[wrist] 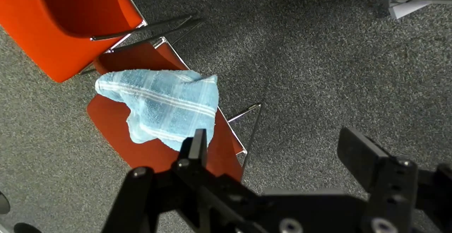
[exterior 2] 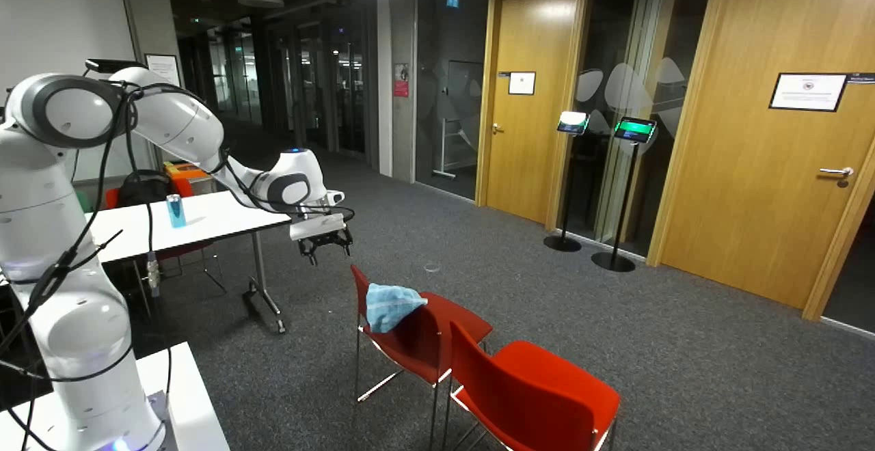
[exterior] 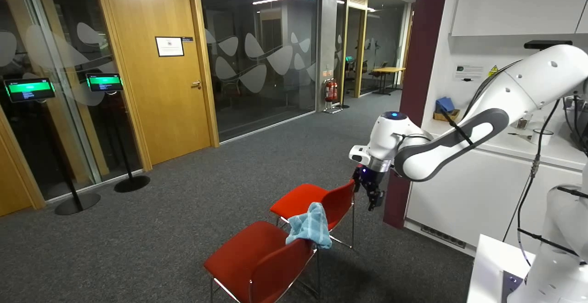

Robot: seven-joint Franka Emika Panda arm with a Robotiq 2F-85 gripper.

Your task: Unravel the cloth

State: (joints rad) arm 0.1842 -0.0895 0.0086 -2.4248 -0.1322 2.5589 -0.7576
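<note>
The fingers [wrist: 360,157] stand closest in the wrist view, spread wide and released, with carpet [wrist: 300,102] showing between them. Above and left of the fingers lies the cloth [wrist: 166,99], pale blue with white stripes, rumpled across the dark chair [wrist: 148,155]; one of the fingers overlaps the cloth's lower edge in this view. Farther up and left from the fingers is the bright chair [wrist: 63,49].

In an exterior view, the fingers point down from the end of the arm [exterior: 523,82]. The cloth is lower and to their left, apart from them, bunched over the dark chair's back. Right of the fingers, a counter [exterior: 562,155] carries a cup [exterior: 547,138] and a basket [exterior: 441,116] with something blue [exterior: 443,104] in it. Well behind the fingers are red extinguishers [exterior: 330,90], and far to their left two screens [exterior: 104,82].

In an exterior view, the cloth hangs below the fingers and to their right, apart from them. The bright chair is farther right and lower. Left of the fingers, a blue can [exterior 2: 176,211] stands upright on a white tabletop [exterior 2: 222,219].
</note>
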